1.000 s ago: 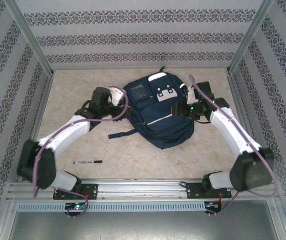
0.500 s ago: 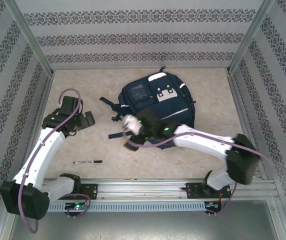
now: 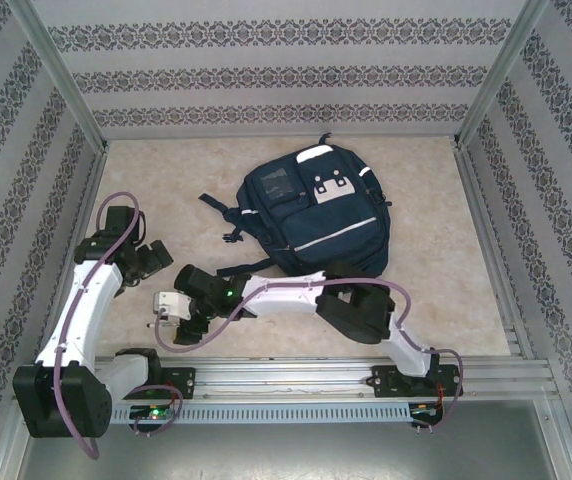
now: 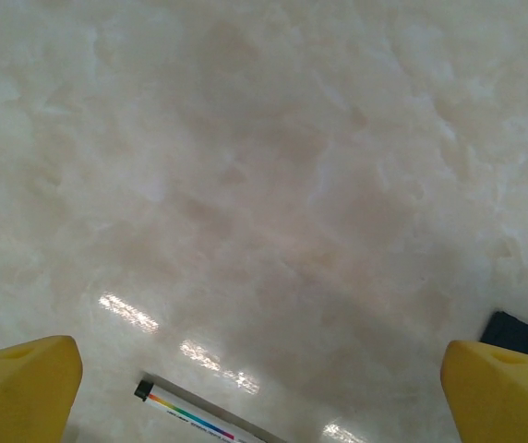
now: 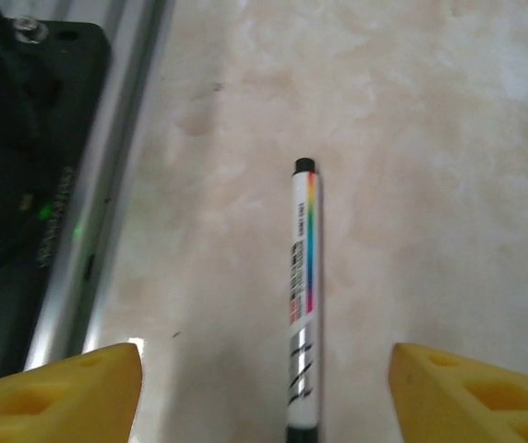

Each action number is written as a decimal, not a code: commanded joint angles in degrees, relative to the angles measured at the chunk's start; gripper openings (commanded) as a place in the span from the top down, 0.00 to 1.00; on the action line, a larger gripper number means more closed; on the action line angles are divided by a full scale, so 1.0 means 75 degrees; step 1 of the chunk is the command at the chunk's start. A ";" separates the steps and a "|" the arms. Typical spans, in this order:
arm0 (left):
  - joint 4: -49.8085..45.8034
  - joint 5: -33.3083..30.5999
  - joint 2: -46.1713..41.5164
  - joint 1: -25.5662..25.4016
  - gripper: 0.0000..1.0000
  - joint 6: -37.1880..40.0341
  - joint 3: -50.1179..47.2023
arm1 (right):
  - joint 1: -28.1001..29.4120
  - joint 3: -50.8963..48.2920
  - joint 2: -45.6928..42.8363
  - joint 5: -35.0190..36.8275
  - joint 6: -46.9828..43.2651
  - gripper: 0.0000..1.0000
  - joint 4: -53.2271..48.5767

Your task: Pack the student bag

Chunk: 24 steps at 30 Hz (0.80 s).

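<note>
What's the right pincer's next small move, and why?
Probably lower the right pincer and close on the marker. The marker lies flat on the table, between the pincer's spread fingers, untouched by either. The student bag lies farther back on the table.
</note>
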 commanded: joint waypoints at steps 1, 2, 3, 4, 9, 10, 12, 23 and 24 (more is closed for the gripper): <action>-0.0257 0.0047 -0.0163 0.0318 0.00 -0.0072 -0.0047 | -0.0039 0.0398 0.0490 0.0037 -0.0074 0.37 -0.0225; -0.0246 0.0078 -0.0175 0.0349 0.00 -0.0083 -0.0048 | -0.0039 0.0394 0.0616 0.0088 -0.0036 0.40 -0.0252; -0.0217 0.0159 -0.0178 0.0351 0.00 -0.0078 -0.0062 | -0.0039 0.0399 0.0716 0.0159 -0.0055 0.44 -0.0341; -0.0182 0.0266 -0.0177 0.0357 0.00 -0.0024 -0.0066 | -0.0028 0.0382 0.0779 0.0302 -0.0043 0.47 -0.0440; -0.0005 0.0857 -0.0169 0.0351 0.00 0.0288 0.0069 | 0.0022 -0.0275 0.0495 0.1354 -0.0143 0.73 -0.0802; 0.0050 0.1047 -0.0164 0.0351 0.00 0.0375 0.0103 | 0.0022 -0.0456 0.0337 0.1520 -0.0147 0.77 -0.0874; 0.0261 0.1680 -0.0169 0.0351 0.00 0.0564 0.0146 | 0.0020 -0.0903 -0.0151 0.1899 -0.0184 0.86 -0.1064; 0.2180 0.3503 0.0284 -0.1312 0.00 0.2147 0.0843 | -0.1016 -0.4382 -0.4674 0.1948 0.2342 0.97 -0.1157; 0.2496 0.3457 0.0408 -0.1870 0.00 0.2667 0.0949 | -0.1244 -0.4844 -0.5198 0.1944 0.2776 0.97 -0.1087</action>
